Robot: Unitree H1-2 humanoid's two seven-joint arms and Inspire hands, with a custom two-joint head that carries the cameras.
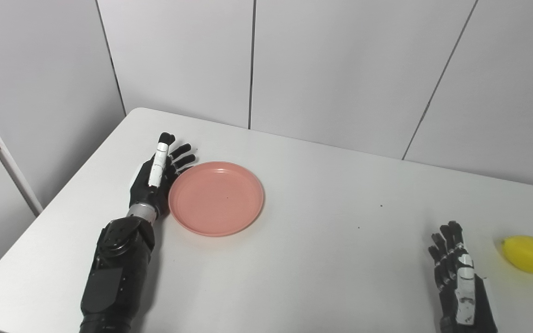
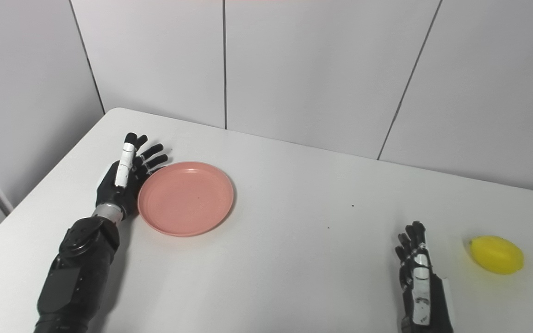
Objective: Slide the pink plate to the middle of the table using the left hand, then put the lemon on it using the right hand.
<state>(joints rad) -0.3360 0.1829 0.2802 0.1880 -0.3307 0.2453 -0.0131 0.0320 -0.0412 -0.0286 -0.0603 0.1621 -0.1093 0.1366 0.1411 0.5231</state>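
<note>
Resting open against the nine-o'clock rim of the pink plate [image 1: 216, 198], the left hand [image 1: 155, 178] could ride over that low edge and tip it, while the right hand [image 1: 458, 273], open, waits beside the lemon [image 1: 529, 254] on the surface [image 1: 331, 259].

Left hand [image 1: 155, 178] flat against pink plate [image 1: 216, 198]; right hand [image 1: 456, 270] near lemon [image 1: 529, 254], fingers apart.

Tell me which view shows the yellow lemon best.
The right eye view: the oval yellow lemon lies whole there, well clear of the picture's edge. The left eye view shows the same lemon whole too, but almost against its right edge.
</note>
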